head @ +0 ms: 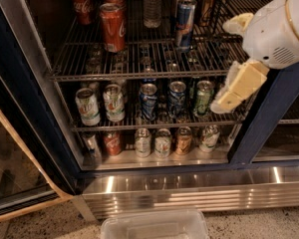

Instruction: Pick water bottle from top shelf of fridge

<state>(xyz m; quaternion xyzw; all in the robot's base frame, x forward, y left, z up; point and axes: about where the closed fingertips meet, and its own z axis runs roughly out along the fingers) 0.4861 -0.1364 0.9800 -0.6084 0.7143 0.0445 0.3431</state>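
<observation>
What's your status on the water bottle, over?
Gripper open, empty, right of top shelf. Water bottle upright at rear, untouched. Tall blue can close beside it.

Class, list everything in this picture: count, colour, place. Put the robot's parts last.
fridge: one, dark blue-black frame, fills view
top shelf: one, silver wire, uppermost
water bottle: one, clear, top shelf, back centre
red cans: four, top shelf left
tall can: one, blue-silver, right of bottle
dark cans: two, brownish, top shelf back right
lower cans: about eleven, mixed colours, two lower racks
tub: one, clear, floor in front
gripper: one, white and cream, right side
</observation>
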